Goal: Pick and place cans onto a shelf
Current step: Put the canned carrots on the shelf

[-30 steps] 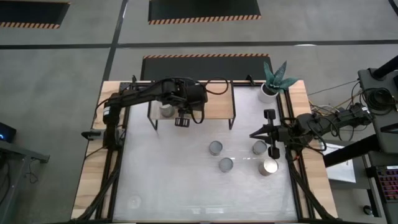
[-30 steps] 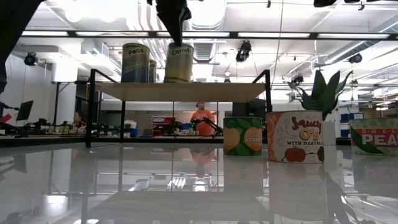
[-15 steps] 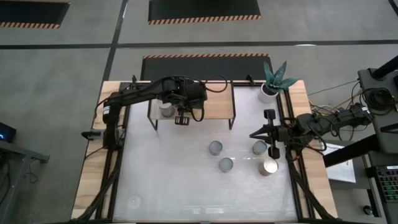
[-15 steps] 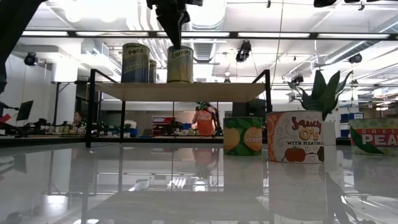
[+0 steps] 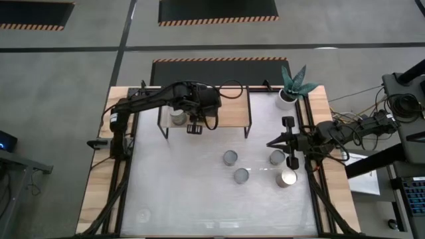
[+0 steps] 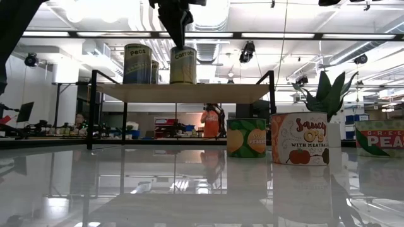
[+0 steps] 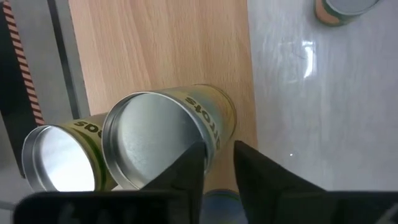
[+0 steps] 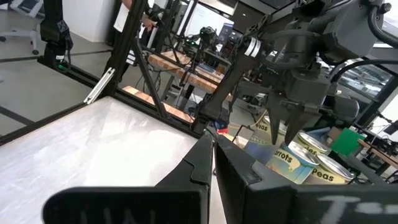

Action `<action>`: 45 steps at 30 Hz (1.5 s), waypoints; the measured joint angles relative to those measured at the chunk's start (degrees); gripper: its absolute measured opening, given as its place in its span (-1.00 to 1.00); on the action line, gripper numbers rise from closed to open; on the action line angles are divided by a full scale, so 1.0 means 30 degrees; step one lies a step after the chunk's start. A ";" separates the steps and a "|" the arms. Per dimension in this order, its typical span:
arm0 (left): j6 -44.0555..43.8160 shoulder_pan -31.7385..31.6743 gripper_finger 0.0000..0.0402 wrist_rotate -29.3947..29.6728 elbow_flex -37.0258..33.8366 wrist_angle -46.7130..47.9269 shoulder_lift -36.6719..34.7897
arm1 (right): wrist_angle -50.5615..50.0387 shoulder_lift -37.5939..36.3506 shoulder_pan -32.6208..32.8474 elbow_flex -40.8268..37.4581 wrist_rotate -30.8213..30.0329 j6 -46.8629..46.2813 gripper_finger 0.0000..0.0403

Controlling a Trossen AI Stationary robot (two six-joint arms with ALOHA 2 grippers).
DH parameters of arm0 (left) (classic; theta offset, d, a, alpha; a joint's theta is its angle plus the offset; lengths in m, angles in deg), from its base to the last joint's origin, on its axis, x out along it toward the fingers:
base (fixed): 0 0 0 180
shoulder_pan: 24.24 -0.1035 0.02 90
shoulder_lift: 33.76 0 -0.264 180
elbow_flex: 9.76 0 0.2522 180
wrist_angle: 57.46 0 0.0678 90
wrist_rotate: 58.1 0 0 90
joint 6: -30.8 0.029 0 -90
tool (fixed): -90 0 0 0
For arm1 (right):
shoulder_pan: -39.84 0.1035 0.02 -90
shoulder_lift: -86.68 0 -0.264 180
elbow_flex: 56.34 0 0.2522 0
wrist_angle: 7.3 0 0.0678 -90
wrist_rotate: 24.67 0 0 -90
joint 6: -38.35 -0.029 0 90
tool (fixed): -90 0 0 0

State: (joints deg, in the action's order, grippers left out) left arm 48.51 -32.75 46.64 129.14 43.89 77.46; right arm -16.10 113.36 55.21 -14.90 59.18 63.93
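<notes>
One camera looks straight down; another sits level on the worktop point(image 6: 202, 189); both share the shelf point(image 5: 229, 114) at 12 o'clock.

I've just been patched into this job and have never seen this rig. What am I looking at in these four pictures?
Two dark robot arms work at a white table. One picture looks straight down, one looks level across the tabletop, and one sits on each wrist. The left tool is over the wooden shelf, at the top of a carrots can standing beside a peas can; whether it grips is unclear. Four more cans wait on the table. The right tool waits shut and empty near the right edge. A potted plant sits in the back corner.
</notes>
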 joint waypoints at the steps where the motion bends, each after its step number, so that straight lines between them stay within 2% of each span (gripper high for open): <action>1: 0.0005 0.0011 -0.60 -0.0032 -0.0002 0.0000 0.0000 | -0.0005 0.0000 0.0000 0.0000 0.0000 0.0012 -0.96; 8: 0.0006 0.0073 -0.37 -0.0052 0.0022 0.0548 -0.0274 | -0.0005 0.0000 0.0000 0.0000 -0.0007 0.0256 -0.96; 15: 0.0335 0.0087 -0.33 0.0500 0.0029 0.0323 -0.1102 | -0.0004 0.0000 -0.0003 0.0000 -0.0166 0.0437 -0.96; 19: 0.0450 -0.0078 -0.43 0.1717 0.0036 -0.1498 -0.1268 | -0.0005 0.0000 -0.0007 0.0000 -0.0499 0.0481 -0.96; 25: 0.0764 -0.0533 -0.87 0.1755 0.0000 -0.1749 -0.0808 | -0.0012 0.0000 -0.0007 0.0000 -0.0517 0.0488 -0.96; 27: 0.0749 -0.0638 -0.97 0.1755 0.0000 -0.1756 -0.0636 | -0.0024 0.0000 -0.0007 0.0000 -0.0517 0.0488 -0.96; 32: 0.0764 -0.0685 -0.91 0.1753 -0.0007 -0.1721 -0.0232 | -0.0092 0.0000 -0.0007 0.0000 -0.0510 0.0463 -0.96; 45: -0.0062 -0.0699 -1.00 0.1746 -0.0015 0.0189 -0.0102 | -0.0085 -0.0007 -0.0007 0.0000 -0.0510 0.0342 -0.96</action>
State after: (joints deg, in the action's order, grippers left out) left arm 48.33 -34.85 51.88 129.10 44.46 77.16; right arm -16.35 113.33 55.19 -14.90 57.65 64.96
